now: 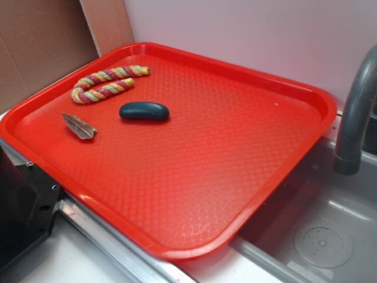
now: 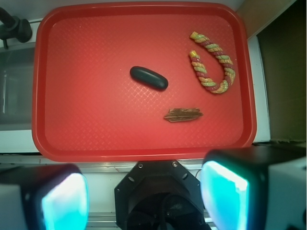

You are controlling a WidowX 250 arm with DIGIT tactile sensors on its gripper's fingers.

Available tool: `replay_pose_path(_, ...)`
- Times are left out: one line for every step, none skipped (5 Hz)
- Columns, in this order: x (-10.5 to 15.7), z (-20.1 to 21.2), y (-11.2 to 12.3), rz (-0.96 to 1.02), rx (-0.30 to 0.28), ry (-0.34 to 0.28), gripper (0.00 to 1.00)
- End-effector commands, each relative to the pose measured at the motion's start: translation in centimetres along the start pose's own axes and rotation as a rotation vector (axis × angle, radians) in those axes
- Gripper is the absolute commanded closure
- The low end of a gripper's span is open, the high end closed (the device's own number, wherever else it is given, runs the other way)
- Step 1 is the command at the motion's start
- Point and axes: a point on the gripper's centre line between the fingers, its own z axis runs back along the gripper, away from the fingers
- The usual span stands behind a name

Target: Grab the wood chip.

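Red tray (image 1: 247, 194) carries three items. The wood chip (image 1: 79, 126) lies flat near one tray edge, just beside but apart from the dark teal pebble (image 1: 144, 111); the twisted rope (image 1: 107, 82) curves beyond both. In the wrist view the gripper (image 2: 144, 197) hangs above, fingers (image 2: 224, 199) spread wide, holding nothing.

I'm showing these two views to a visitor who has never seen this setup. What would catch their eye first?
The big red tray fills both views, lying partly over a grey sink by a faucet. Three small things cluster at one end of it: a multicoloured rope bent into a U, a dark oval pebble beside it, and the wood chip near the tray's edge. In the wrist view the end effector hangs open, well short of them.
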Motion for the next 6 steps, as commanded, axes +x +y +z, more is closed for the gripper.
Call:
replay_pose_path(0.0, 0.0, 0.0, 0.000, 0.000, 0.000, 0.00)
replay_pose_path(0.2, -0.7, 0.7, 0.167, -0.006, -0.011, 0.00)
replay_pose_path(0.2, -1.4, 1.4, 0.380, 0.001, -0.035, 0.00)
replay_pose_path(-0.2, -2.8, 2.1, 0.636, -0.068, -0.068, 0.00)
replay_pose_path(-0.2, -5.1, 3.0, 0.881, -0.042, -0.118, 0.00)
replay_pose_path(-0.2, -7.8, 4.0, 1.084, -0.023, -0.138, 0.00)
